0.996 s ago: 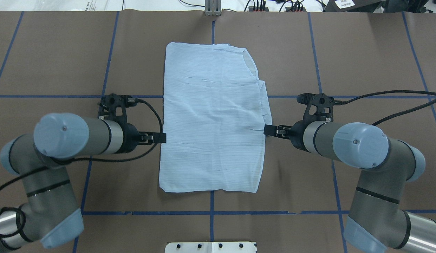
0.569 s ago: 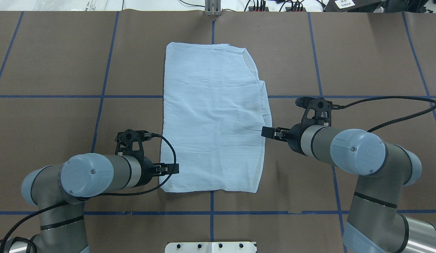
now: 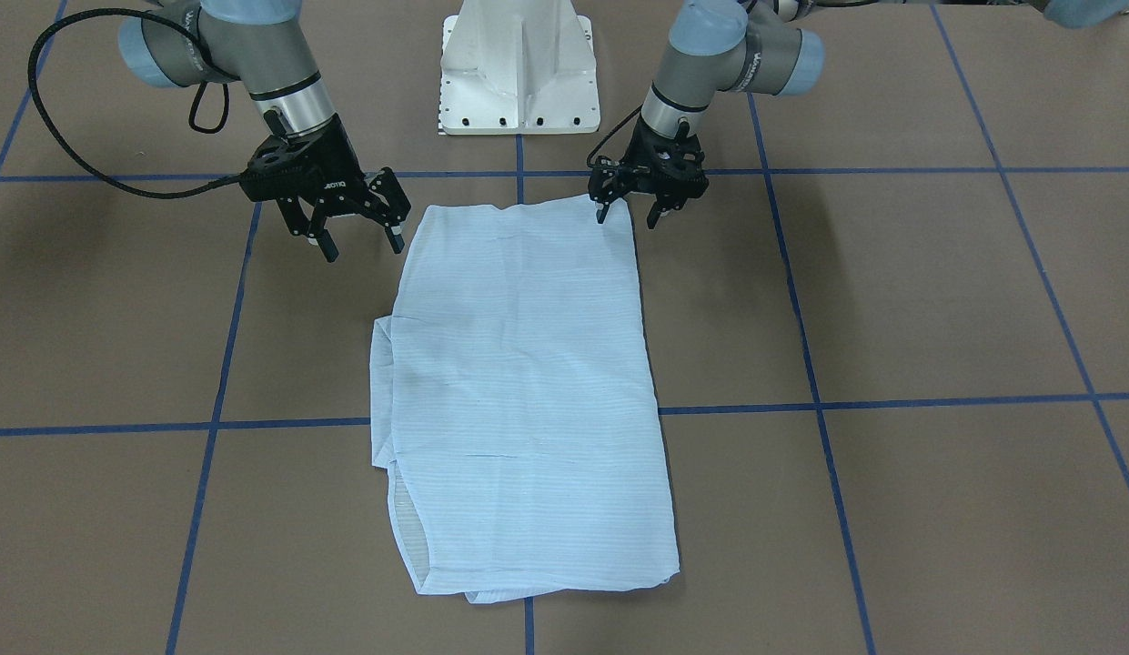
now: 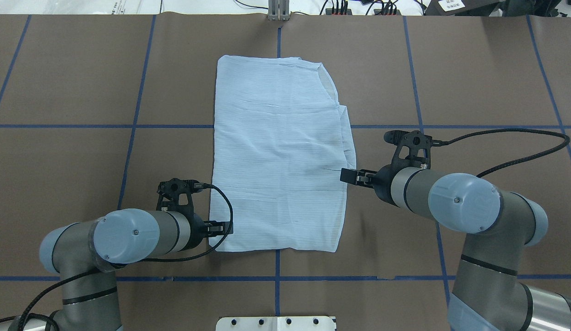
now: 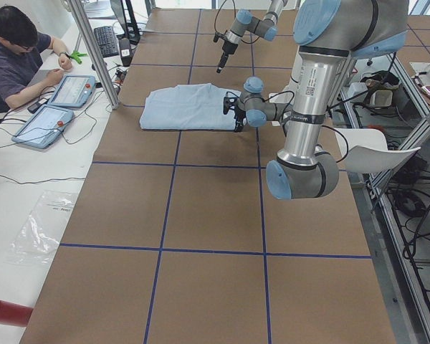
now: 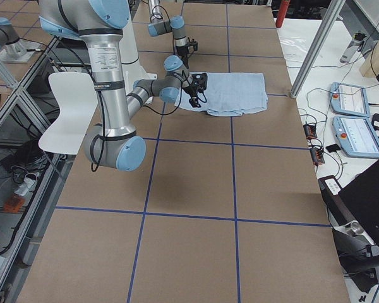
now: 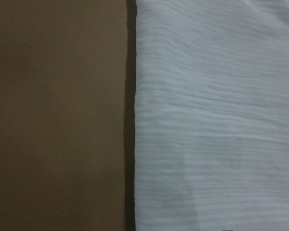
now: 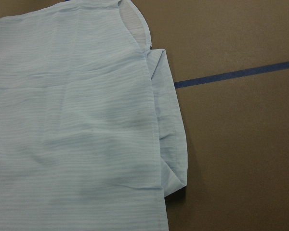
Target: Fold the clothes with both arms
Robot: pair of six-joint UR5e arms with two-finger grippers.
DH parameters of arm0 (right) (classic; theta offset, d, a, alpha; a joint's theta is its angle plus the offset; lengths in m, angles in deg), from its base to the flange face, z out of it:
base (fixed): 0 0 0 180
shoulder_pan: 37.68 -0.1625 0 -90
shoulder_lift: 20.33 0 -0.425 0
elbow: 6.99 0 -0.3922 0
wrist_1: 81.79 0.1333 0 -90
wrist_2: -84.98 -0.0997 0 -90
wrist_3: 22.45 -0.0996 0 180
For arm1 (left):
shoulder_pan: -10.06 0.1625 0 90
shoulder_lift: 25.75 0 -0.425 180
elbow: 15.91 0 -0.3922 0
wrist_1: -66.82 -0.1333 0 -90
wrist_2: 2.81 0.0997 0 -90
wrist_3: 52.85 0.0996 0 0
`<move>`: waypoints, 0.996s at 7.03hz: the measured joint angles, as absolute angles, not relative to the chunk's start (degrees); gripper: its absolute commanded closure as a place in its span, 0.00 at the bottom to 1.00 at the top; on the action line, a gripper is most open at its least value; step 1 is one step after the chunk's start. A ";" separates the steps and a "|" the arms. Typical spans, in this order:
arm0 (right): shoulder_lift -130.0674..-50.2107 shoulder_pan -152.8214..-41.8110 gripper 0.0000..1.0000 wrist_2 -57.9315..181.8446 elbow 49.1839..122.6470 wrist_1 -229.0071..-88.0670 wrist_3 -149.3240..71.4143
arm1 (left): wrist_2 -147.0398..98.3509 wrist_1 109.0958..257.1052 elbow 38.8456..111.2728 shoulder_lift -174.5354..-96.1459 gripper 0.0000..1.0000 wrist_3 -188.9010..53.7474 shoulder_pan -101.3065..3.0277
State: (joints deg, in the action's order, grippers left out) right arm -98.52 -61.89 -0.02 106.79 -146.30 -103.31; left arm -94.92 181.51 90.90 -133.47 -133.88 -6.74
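Two grippers seen open, nothing held. Pale-blue shirt [image 4: 278, 161] laid flat, folded into rectangle, at centre of brown table [image 4: 60, 69], neckline at far right corner. Left gripper [image 3: 628, 221] spread across shirt's near left corner: one finger over cloth, other outside edge. Right gripper [image 3: 362, 246] spread wide, just beside shirt's right edge; not touching it.
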 measured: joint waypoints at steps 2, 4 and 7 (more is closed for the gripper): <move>-98.44 -61.77 0.00 -0.01 106.51 -146.30 -103.31 | -94.92 181.52 90.83 -133.57 0.54 -133.88 -5.47; -98.39 -61.48 0.00 -0.01 106.32 -146.30 -103.31 | -94.92 181.50 90.89 -133.54 0.95 -133.88 -5.08; -98.32 -60.89 0.00 0.36 106.28 -146.32 -103.41 | -94.73 181.44 91.17 -133.37 1.00 -133.88 -4.98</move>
State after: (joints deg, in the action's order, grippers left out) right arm -98.32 -60.89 0.36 106.28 -146.32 -103.41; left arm -94.73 181.44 91.17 -133.37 -133.88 -4.98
